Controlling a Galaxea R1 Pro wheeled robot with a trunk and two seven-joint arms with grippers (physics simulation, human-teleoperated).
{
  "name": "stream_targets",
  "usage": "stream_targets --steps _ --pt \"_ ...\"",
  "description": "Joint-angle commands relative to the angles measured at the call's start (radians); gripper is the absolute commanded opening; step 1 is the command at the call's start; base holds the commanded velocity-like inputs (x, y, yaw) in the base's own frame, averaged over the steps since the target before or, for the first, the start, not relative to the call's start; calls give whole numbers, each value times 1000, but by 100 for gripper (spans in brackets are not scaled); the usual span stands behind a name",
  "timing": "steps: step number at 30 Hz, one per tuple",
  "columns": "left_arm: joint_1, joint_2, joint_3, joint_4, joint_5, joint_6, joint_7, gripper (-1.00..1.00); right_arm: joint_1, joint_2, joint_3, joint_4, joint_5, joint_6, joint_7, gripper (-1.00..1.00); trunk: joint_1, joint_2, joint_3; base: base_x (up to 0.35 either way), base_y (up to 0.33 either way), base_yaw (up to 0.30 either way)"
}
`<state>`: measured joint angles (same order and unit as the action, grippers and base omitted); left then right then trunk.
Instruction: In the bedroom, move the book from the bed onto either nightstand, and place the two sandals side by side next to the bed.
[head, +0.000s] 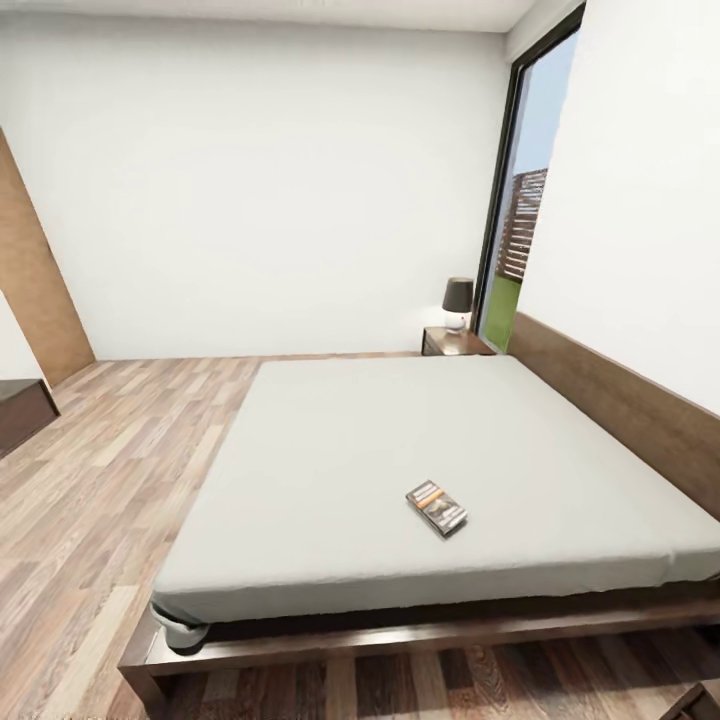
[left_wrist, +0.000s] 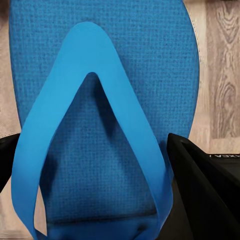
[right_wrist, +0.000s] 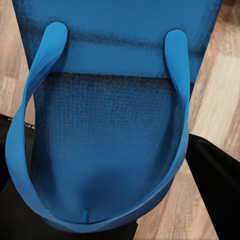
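The book, a thin dark paperback with an orange band, lies flat on the pale grey mattress of the bed, near its front right part. A dark brown nightstand stands at the bed's far corner by the headboard. In the left wrist view, my left gripper is shut on a bright blue sandal, its black fingers pressing both sides. In the right wrist view, my right gripper is shut on the other blue sandal the same way. Both sandals hang above wooden floor.
A lamp with a dark shade stands on the nightstand. A tall glass door is behind it. A low dark cabinet sits at the left edge. Wooden floor runs along the bed's left side and front.
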<state>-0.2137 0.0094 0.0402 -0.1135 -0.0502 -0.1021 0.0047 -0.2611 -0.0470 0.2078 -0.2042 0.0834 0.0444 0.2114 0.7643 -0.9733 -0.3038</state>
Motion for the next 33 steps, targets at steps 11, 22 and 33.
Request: stream_targets --steps 11,22,33 --pt "-1 0 4 1 -6 -4 1 -100 0 -1 -1 -3 9 5 3 -100 0 -1 5 0 -1 273" --pt "-2 4 1 0 -8 -42 1 -100 0 9 1 -2 6 5 2 -100 0 -1 8 0 0 164" --pt "-3 9 0 -3 -8 -90 0 -100 0 12 -8 33 -5 1 2 -100 0 -1 8 0 0 6"
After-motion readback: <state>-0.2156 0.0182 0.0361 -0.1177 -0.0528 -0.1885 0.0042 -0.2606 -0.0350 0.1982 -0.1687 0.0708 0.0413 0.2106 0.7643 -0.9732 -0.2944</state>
